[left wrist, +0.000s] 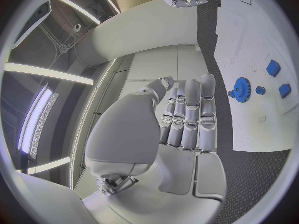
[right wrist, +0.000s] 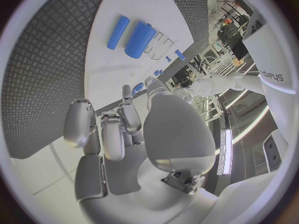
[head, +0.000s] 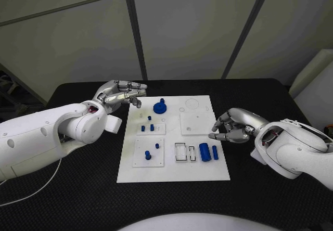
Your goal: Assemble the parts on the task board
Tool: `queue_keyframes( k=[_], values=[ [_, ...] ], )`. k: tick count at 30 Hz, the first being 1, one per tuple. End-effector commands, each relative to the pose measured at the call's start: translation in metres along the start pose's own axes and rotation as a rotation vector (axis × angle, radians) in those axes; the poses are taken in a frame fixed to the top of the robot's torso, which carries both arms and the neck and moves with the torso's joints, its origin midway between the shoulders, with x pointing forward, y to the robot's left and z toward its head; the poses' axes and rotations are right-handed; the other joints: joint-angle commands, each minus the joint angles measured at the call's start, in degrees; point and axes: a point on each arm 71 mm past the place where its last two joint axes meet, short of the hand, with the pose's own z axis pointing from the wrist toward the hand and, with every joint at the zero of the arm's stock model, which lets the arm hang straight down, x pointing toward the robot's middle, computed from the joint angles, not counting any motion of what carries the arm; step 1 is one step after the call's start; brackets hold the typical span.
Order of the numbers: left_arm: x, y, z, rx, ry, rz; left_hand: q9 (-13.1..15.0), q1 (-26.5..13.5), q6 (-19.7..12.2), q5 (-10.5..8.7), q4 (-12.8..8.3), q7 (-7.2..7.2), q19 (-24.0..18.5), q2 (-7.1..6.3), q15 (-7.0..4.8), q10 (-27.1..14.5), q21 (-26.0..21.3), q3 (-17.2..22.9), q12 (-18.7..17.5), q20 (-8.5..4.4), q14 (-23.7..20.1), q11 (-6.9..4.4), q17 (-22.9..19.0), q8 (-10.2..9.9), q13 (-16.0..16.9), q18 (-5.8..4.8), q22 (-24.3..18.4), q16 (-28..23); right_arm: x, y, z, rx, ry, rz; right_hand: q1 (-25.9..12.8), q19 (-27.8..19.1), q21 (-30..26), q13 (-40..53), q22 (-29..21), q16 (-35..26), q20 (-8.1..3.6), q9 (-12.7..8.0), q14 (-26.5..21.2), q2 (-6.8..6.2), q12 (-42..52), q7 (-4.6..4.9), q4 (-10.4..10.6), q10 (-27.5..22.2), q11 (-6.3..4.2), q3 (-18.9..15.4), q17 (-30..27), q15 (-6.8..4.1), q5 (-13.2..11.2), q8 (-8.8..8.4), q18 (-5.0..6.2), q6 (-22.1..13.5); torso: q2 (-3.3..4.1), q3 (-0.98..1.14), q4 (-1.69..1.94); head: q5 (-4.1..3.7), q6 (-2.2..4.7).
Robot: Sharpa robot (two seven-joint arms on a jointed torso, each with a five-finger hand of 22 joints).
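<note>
The white task board [head: 173, 171] lies in the middle of the black table. A blue gear [head: 160, 107] stands near its far left corner, also seen in the left wrist view [left wrist: 241, 89]. Small blue pegs [head: 147, 128] stand in the left plates. A thick blue cylinder [head: 205, 151] and a thin one [head: 216, 152] lie side by side at the right; the right wrist view shows this pair [right wrist: 140, 40]. My left hand [head: 123, 94] hovers by the far left corner, holding nothing, fingers side by side. My right hand [head: 235, 126] hangs at the right edge, loosely curled, holding nothing.
A square white plate [head: 196, 122] with holes sits on the board's far right part. Two open rectangular slots [head: 185, 152] lie left of the cylinders. Black table surface [head: 83, 192] surrounds the board. A grey wall stands behind the table.
</note>
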Motion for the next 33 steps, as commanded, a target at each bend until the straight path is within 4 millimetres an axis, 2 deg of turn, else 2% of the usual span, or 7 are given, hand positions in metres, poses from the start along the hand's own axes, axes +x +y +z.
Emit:
queue_keyframes(
  k=[1, 3, 8, 19, 33],
  values=[
    [0.001, 0.000, 0.000, 0.002, 0.011, -0.004, 0.0, -0.5, -0.2, -0.32, 0.0, 0.00, 0.0, 0.28, 0.40, -0.4, -0.2, -0.2, 0.3, 0.45, -0.1, -0.07, -0.1, -0.1, 0.1, -0.57, -0.1, -0.2, 0.004, -0.003, -0.003, 0.057, 0.034, -0.010, 0.2, 0.5, 0.3, 0.6, 0.2, 0.2, 0.05, 0.4, 5.1, 0.49, 0.5, -0.13, 0.4, 0.4, -0.08, -0.8, 10.8, 0.15, 0.0, 0.51, -0.34, -0.5, -0.07, -0.02, 0.01, -0.39, -0.08],
    [0.001, 0.000, 0.000, 0.001, 0.011, -0.004, 0.0, -0.5, -0.2, -0.32, 0.0, 0.00, 0.0, 0.28, 0.40, -0.4, -0.2, -0.2, 0.3, 0.45, -0.1, -0.07, -0.1, -0.1, 0.1, -0.57, -0.1, -0.2, 0.007, -0.004, -0.005, 0.063, 0.049, -0.021, 0.1, 0.6, 0.4, 1.0, 0.3, 0.3, 0.06, 0.8, 5.1, 0.40, 0.6, -0.16, 0.9, 0.5, -0.08, -1.7, 10.9, 0.16, -0.3, 0.91, -0.37, -0.8, -0.05, -0.08, 0.10, -0.70, 0.01],
    [0.001, 0.000, 0.000, 0.000, 0.012, -0.005, 0.0, -0.5, -0.2, -0.32, 0.0, 0.00, 0.0, 0.28, 0.40, -0.4, -0.2, -0.2, 0.3, 0.45, -0.1, -0.07, -0.1, -0.1, 0.1, -0.57, -0.1, -0.2, 0.012, -0.004, -0.005, 0.068, 0.077, -0.041, -0.3, 0.7, 0.5, 1.6, 0.6, 0.4, 0.08, 1.4, 5.2, 0.27, 0.8, -0.19, 1.5, 0.5, -0.08, -3.3, 11.2, 0.18, -1.0, 1.54, -0.41, -1.2, -0.01, -0.12, 0.23, -0.75, 0.01],
    [0.000, 0.001, -0.001, 0.000, 0.010, -0.004, 0.0, -0.5, -0.2, -0.32, 0.0, 0.00, 0.0, 0.28, 0.40, -0.4, -0.2, -0.2, 0.3, 0.45, -0.1, -0.07, -0.1, -0.1, 0.1, -0.57, -0.1, -0.2, 0.027, 0.001, -0.004, 0.050, 0.109, -0.074, -1.0, 0.8, 0.6, 2.3, 0.8, 0.5, 0.06, 2.2, 5.2, 0.48, 1.0, -0.36, 1.6, 0.7, -0.19, -5.1, 11.4, 0.12, -1.3, 2.52, -0.46, -1.2, 0.01, -0.12, 0.10, -0.55, -0.15],
    [0.000, 0.001, 0.000, 0.000, 0.010, -0.004, 0.0, -0.5, -0.2, -0.32, 0.0, 0.00, 0.0, 0.28, 0.40, -0.4, -0.2, -0.2, 0.3, 0.45, -0.1, -0.07, -0.1, -0.1, 0.1, -0.57, -0.1, -0.2, 0.042, 0.006, -0.001, 0.033, 0.132, -0.094, -1.3, 1.0, 0.8, 2.7, 1.1, 0.6, -0.05, 3.0, 5.3, 0.93, 1.2, -0.60, 1.6, 0.9, -0.39, -6.2, 11.6, -0.03, -1.3, 3.44, -0.51, -0.9, 0.04, -0.06, 0.14, -0.45, -0.20]
  ],
)
